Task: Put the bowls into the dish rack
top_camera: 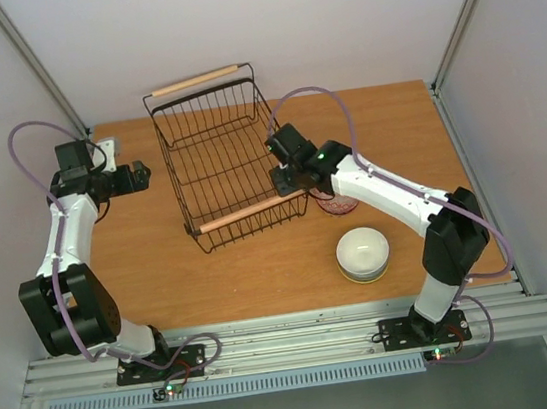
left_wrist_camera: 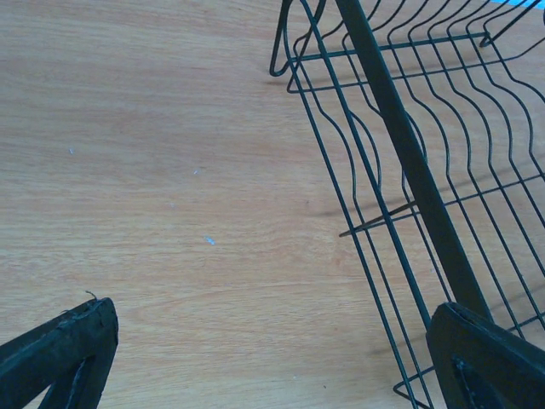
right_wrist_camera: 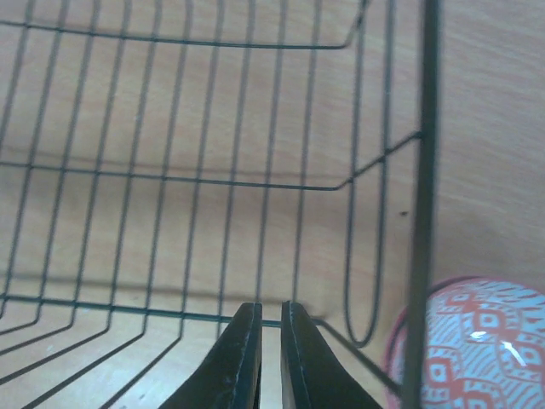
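Just right of the right pincer, a red-patterned bowl is cut off by the bottom and right edges of the wrist view. An upright bar of the rack crosses it, so its full shape is not shown. The pincer's fingers run off the bottom edge. Whether their nearly closed tips pinch the wire beneath cannot be told. From above, the right arm covers most of that bowl. Behind the pincer, nearer the arm's base, a yellowish rim peeks from under a white bowl; what it belongs to is unclear. Of the left pincer, only two widely spread finger corners show. The rack by its right finger runs past the top and right edges.
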